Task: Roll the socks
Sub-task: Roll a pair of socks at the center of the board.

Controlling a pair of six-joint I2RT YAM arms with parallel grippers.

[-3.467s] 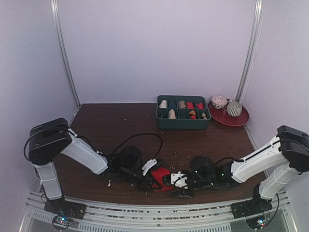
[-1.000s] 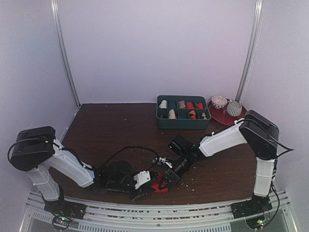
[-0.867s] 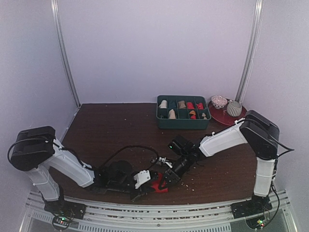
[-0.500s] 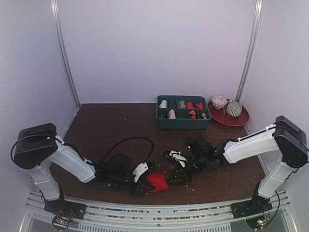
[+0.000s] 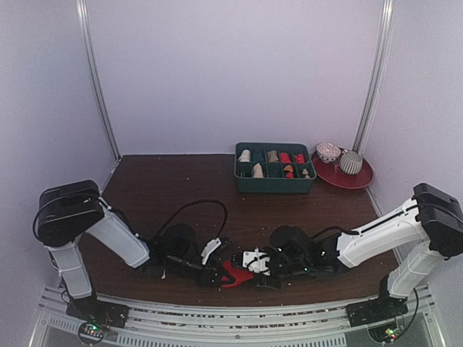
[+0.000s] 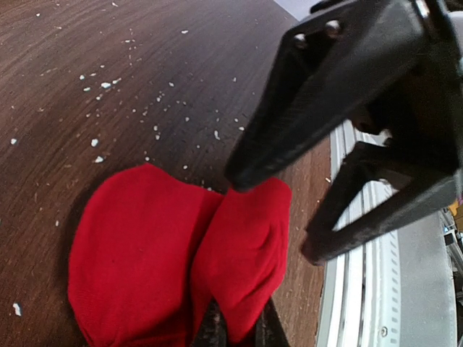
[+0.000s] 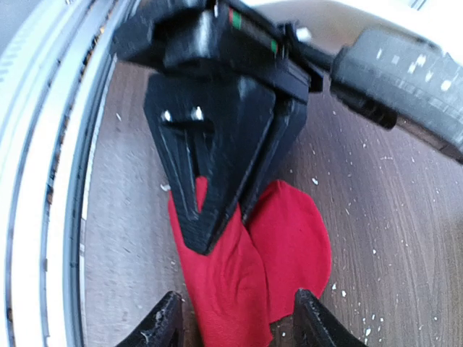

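The folded red sock (image 5: 236, 272) lies near the table's (image 5: 166, 188) front edge, pinched tight by the left gripper (image 5: 219, 277), the right gripper (image 7: 237, 327) spread astride it, bare wood beyond.

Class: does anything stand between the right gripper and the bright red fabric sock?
Nothing visible does. The open right gripper straddles one end of the bright red fabric sock. The shut left gripper pinches the same sock just beyond, leaving little room.
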